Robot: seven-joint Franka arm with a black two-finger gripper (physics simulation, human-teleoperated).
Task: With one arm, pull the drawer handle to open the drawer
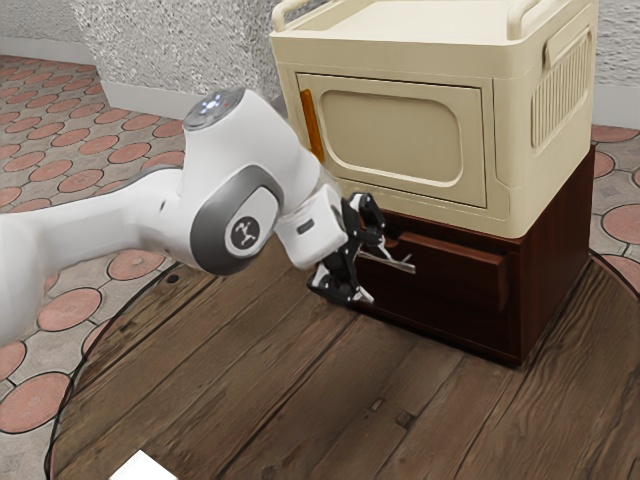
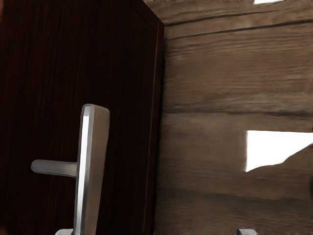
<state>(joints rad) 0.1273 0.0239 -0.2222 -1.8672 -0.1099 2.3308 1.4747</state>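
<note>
The slim silver bar handle (image 2: pixel 93 166) on the dark wooden drawer (image 2: pixel 54 88) stands beside one of my wide-parted, empty black fingers (image 1: pixel 371 215); likely rigid but slick, it wants a firm mid-bar grip.

Rough, pale grey walls (image 1: pixel 170 50) rise at the back above a smooth, pale base band (image 1: pixel 142 99), and the floor (image 1: pixel 70 308) around the table (image 1: pixel 200 370) is laid with reddish, round tiles in grey stone. The table is round and made of brown, grained planks, with a dark rim, and a cream cabinet (image 1: pixel 410 50) with raised top rails stands toward the exterior view's right, in soft, even light.
</note>
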